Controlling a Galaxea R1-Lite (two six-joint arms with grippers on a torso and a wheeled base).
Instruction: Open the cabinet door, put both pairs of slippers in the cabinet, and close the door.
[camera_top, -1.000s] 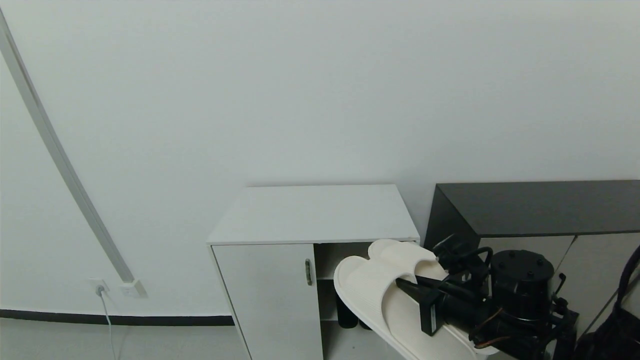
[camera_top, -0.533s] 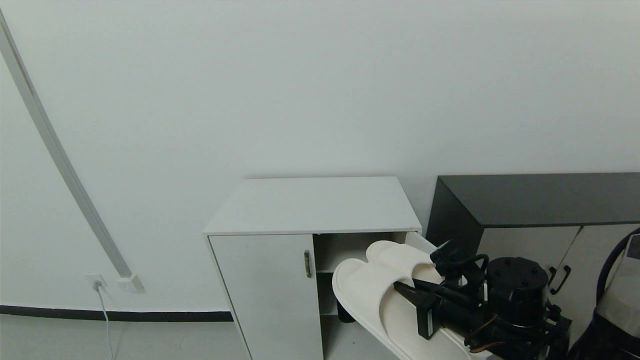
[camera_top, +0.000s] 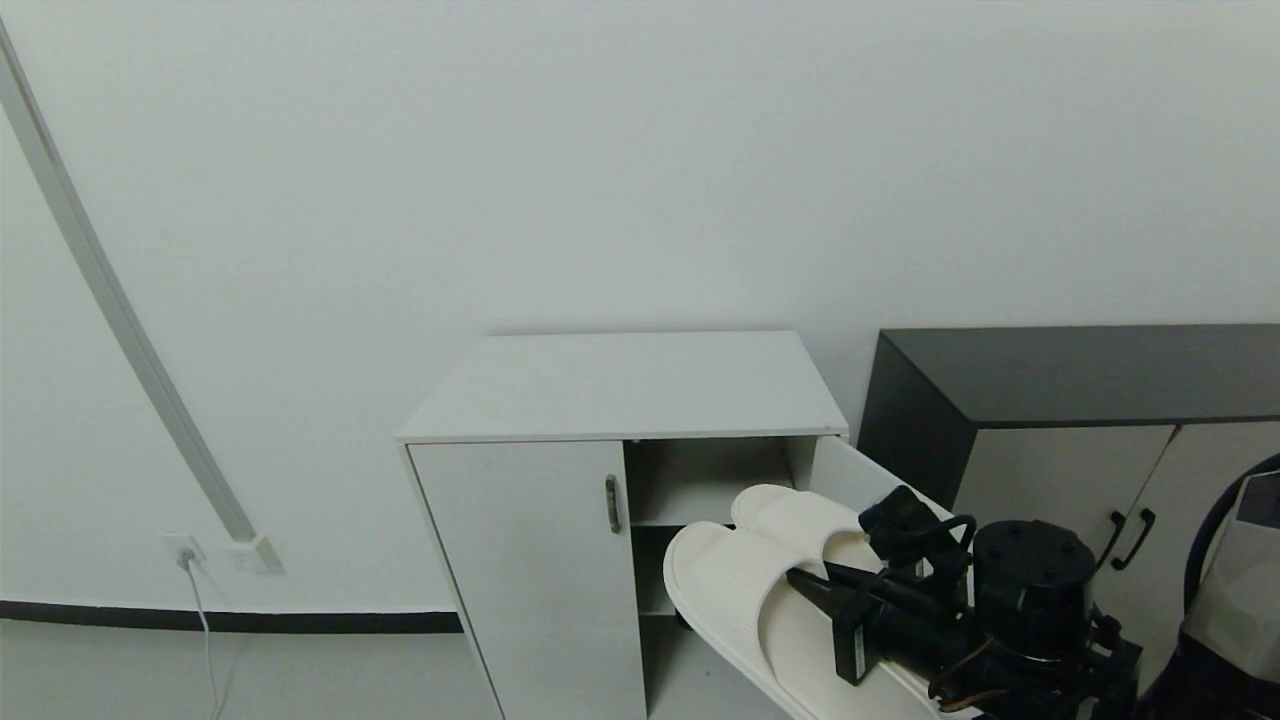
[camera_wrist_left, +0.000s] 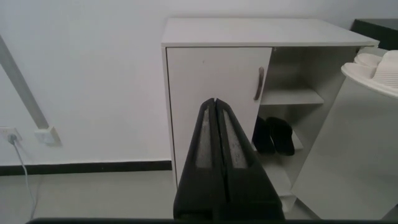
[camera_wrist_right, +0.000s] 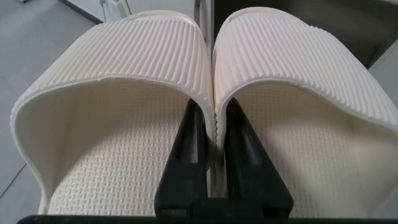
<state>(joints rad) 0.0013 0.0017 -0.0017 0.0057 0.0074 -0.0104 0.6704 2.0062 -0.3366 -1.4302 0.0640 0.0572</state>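
The white cabinet has its left door closed and its right door swung open. My right gripper is shut on a pair of white slippers, clamping their inner edges together. Their toes point into the open compartment, higher than the upper shelf and still well short of the cabinet. A pair of black slippers lies on the lower shelf inside. My left gripper is shut with nothing in it and stands back from the closed door.
A black sideboard stands directly right of the cabinet, and the open door juts out between them. A wall socket with a cable and a slanted cable duct are on the wall to the left.
The head view has shifted, so the cabinet now sits higher in the picture. Against the cabinet, the held white slippers now look lower than before.
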